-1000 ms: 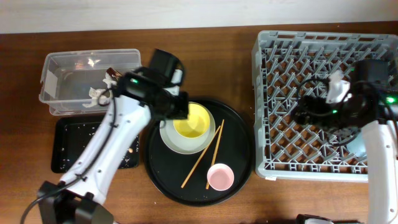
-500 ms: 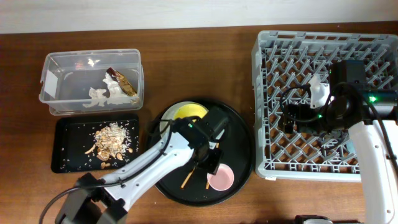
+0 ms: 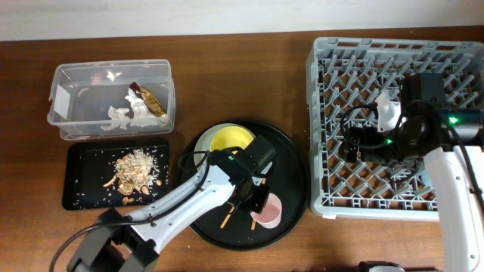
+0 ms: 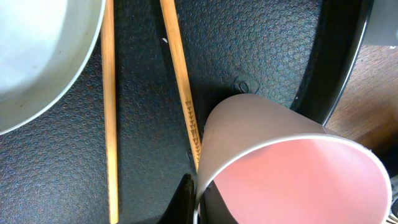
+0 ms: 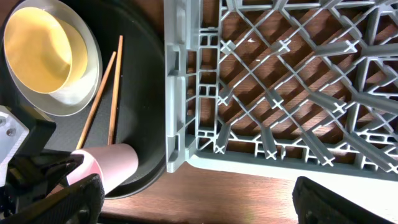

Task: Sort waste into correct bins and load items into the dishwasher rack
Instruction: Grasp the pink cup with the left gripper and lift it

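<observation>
Two arms over a brown wood desk. Left gripper is nearly closed, pinching the thin wall of the pink cup at its rim: one dark finger outside, the other looks to be just inside the mouth. Cup is smooth matte plastic, tapered, standing upright, slightly tilted, on the round black tray, near the tray's raised edge. Tray floor has a fine pebbled texture. Two thin wooden chopsticks lie beside the cup, one touching its wall or running under it, can't tell which. Pale grey-green plate, round and smooth, sits on the same tray with the small yellow bowl inside it.

Right gripper is spread wide and holds nothing, above the left part of the dishwasher rack, a square grey plastic lattice with upright pegs.

Clear rectangular tub holds crumpled white tissue and a crinkled gold-brown wrapper. Shallow black rectangular tray just in front of it holds tan crumbly food scraps.
</observation>
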`<control>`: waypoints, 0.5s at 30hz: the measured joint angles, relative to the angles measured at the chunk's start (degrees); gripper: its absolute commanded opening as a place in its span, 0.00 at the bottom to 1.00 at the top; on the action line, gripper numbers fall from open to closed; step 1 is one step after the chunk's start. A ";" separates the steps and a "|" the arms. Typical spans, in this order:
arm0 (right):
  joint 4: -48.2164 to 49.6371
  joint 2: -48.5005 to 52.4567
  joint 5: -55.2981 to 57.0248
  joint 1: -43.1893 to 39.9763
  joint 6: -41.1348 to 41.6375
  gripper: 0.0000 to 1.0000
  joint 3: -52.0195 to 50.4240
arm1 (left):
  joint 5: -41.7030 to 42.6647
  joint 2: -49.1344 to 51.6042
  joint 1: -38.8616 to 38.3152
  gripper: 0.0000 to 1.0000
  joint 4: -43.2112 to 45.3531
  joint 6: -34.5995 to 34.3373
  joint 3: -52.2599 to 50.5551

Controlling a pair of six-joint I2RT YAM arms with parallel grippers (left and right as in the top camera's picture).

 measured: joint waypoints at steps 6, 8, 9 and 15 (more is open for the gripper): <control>2.51 1.31 7.65 0.00 3.15 0.96 0.00 | 3.78 -3.21 9.44 0.00 1.16 0.02 5.57; 5.46 2.12 7.15 -0.02 4.96 0.77 0.00 | 9.42 -6.36 16.59 0.00 6.99 0.00 7.32; 8.17 2.60 3.87 -0.09 4.52 0.78 0.00 | 14.56 -7.04 20.63 0.00 11.04 -0.22 7.74; 11.02 5.81 -32.37 0.07 -8.48 0.99 0.00 | 47.78 -3.28 29.49 0.00 32.26 -4.61 8.11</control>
